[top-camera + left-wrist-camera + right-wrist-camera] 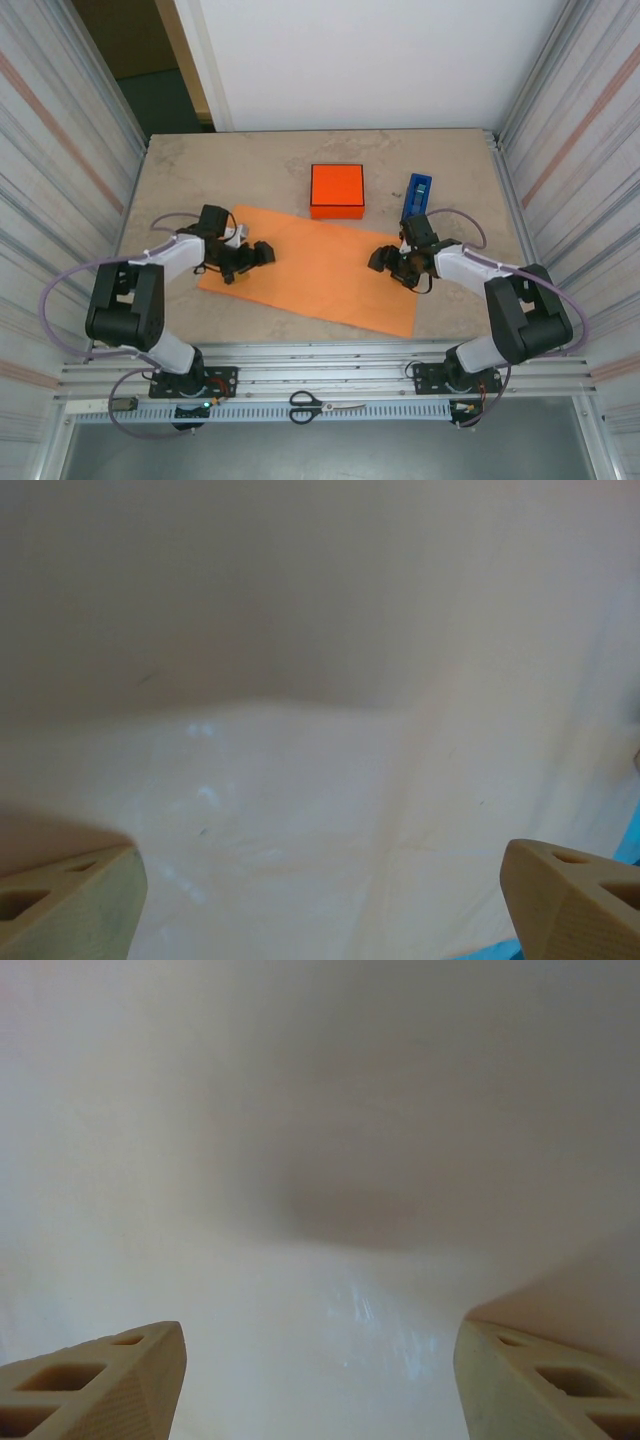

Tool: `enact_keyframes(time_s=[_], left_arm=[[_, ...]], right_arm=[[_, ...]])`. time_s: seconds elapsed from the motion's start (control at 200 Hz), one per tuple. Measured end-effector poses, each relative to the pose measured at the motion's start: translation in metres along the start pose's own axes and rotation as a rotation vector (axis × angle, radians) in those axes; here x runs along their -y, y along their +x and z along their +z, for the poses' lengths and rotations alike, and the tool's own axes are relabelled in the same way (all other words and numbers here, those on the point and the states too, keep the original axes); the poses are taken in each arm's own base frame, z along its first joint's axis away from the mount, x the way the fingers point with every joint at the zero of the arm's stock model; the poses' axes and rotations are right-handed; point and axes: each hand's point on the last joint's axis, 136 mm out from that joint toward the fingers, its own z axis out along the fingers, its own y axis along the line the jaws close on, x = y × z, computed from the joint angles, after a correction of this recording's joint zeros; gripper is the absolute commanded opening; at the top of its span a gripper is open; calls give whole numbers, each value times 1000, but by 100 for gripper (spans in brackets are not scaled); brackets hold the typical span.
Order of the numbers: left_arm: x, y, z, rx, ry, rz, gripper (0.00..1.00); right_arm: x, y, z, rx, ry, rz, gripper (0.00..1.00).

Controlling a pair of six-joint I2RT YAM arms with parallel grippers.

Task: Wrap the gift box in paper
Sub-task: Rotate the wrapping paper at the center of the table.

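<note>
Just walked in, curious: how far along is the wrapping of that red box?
Barely begun. Done: the paper lies flat on the table. In hand: the left gripper and right gripper are open low over it, holding nothing. Left: the gift box sits bare at the paper's far edge, so placing, folding and taping all remain.

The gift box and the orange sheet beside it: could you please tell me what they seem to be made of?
The gift box is probably rigid card: crisp square corners, a flat matte red-orange top, dark edges. The paper looks like thin matte paper: it lies flat, with sharp straight edges. The look alone leaves both open.
</note>
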Motion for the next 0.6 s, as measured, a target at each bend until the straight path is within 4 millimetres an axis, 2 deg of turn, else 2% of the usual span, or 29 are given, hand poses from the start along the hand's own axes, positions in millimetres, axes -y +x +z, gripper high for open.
enact_keyframes(time_s=[0.2,0.456,0.601], left_arm=[[-17,25,-9,26,-46,-52,92],[-30,50,-23,77,-80,-130,92],[-24,47,-37,136,-68,-128,92]], right_arm=[[-2,-13,4,-37,-3,-56,73],[-13,-19,12,-89,-18,-105,72],[-21,-30,18,-96,-26,-131,70]])
